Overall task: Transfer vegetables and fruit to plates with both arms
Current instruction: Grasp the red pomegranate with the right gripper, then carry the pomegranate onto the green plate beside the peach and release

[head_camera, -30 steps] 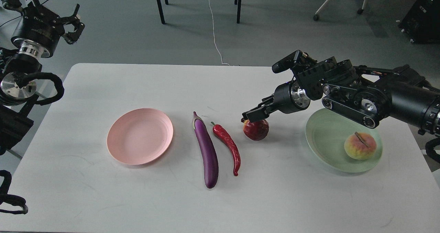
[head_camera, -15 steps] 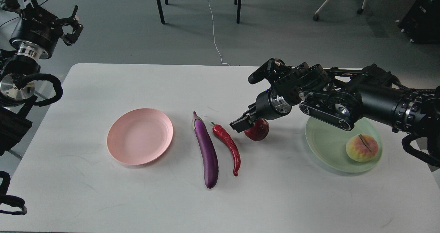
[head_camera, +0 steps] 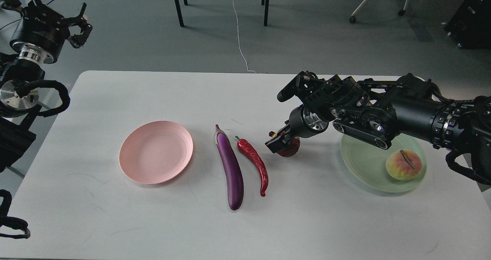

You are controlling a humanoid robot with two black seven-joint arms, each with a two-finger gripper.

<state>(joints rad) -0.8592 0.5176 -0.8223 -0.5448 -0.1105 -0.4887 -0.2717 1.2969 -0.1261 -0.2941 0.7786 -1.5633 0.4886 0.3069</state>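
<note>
The purple eggplant (head_camera: 230, 168) and the red chili pepper (head_camera: 255, 162) lie side by side at the table's middle. The dark red pomegranate (head_camera: 290, 148) sits right of them, mostly covered by my right gripper (head_camera: 279, 142), which is down on it. One finger shows at its left side and the other is hidden. The peach (head_camera: 403, 165) lies in the pale green plate (head_camera: 360, 164) at the right. The pale pink plate (head_camera: 156, 152) is empty at the left. My left gripper (head_camera: 79, 22) hangs off the table's far left, prongs spread and empty.
The white table (head_camera: 153, 221) ends at a rounded far edge, with grey floor beyond. Chair and table legs (head_camera: 177, 5) and a white cable (head_camera: 238, 30) are on the floor behind. My right arm (head_camera: 414, 114) spans over the green plate's far rim.
My right gripper moved left and came down from above the pomegranate onto it. The peach shifted slightly in the green plate. My left arm barely moved.
</note>
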